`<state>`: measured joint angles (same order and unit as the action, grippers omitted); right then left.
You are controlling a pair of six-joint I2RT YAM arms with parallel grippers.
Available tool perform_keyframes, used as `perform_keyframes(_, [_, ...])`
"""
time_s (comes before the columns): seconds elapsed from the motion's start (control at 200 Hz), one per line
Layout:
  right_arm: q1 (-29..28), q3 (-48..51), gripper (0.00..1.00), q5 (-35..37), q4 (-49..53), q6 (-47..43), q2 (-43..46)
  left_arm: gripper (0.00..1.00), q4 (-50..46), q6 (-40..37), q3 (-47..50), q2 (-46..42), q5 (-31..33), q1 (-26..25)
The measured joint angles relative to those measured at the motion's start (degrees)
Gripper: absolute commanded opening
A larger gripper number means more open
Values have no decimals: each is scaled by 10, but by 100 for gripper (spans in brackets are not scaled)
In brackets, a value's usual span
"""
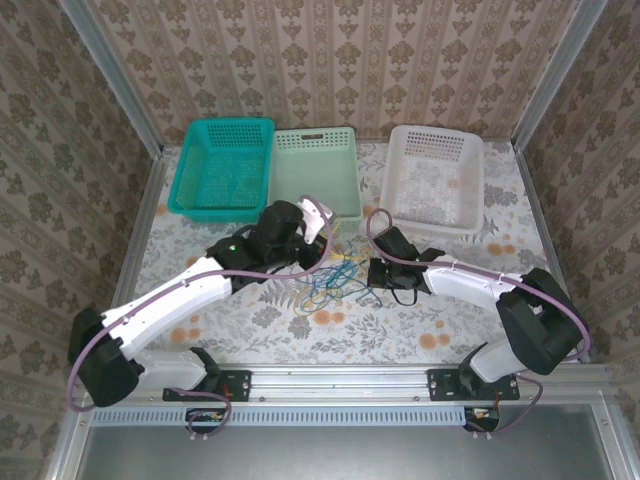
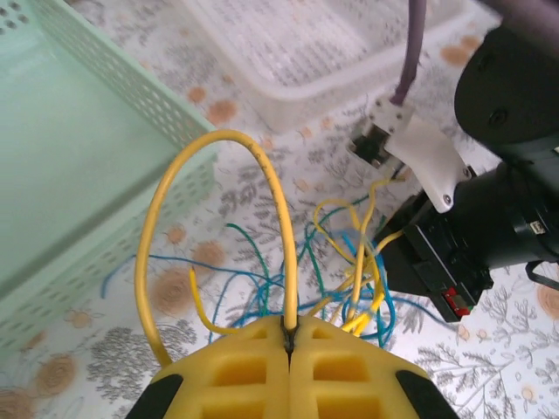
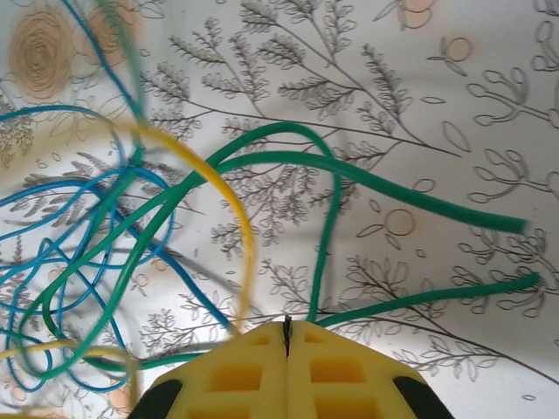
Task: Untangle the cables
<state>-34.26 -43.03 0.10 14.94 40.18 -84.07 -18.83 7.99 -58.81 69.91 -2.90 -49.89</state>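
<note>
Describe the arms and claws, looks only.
Left arm and right arm: white shells, black joints, a purple cable running along each. Left claw and right claw: yellow fingers with square recesses, black patches low at the sides.

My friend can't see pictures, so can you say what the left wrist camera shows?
The left end effector is shut on a yellow cable that loops up. Beyond it, yellow, blue and green cables lie tangled on the flowery table, beside the right arm.

No text, label, brand, number or sign can be read anywhere, whether on the cables or the bench.
</note>
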Motion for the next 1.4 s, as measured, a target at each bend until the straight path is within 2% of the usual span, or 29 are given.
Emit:
perform_keyframes(0.245, [11, 0, 0, 23, 20, -12, 2, 0, 13, 4, 19, -51, 14, 21])
perform_keyframes(0.41, [20, 3, 4, 27, 26, -14, 17, 0, 11, 3, 23, -64, 14, 26])
perform_keyframes(0.475, [22, 3, 14, 27, 30, -17, 25, 0, 10, -1, 24, -65, 7, 27])
perform_keyframes(0.52, [22, 4, 32, 23, 32, -21, 32, 0, 10, -3, 25, -65, 0, 27])
perform_keyframes(0.55, [22, 4, 40, 19, 33, -26, 38, 0, 10, -4, 26, -64, -4, 27])
perform_keyframes(0.725, [22, 21, 61, -9, 25, -60, 119, 0, 9, -7, 33, -46, -20, 27])
perform_keyframes(0.905, [21, 45, 64, -38, 19, -108, 223, 0, 8, -7, 36, -21, -23, 27])
perform_keyframes(1.125, [13, 70, 64, -61, 16, -126, 236, 0, -12, -2, 9, 36, -22, 27])
perform_keyframes(1.4, [30, 82, 65, 4, 74, -102, 280, 0, -23, 10, -2, 42, 4, 27])
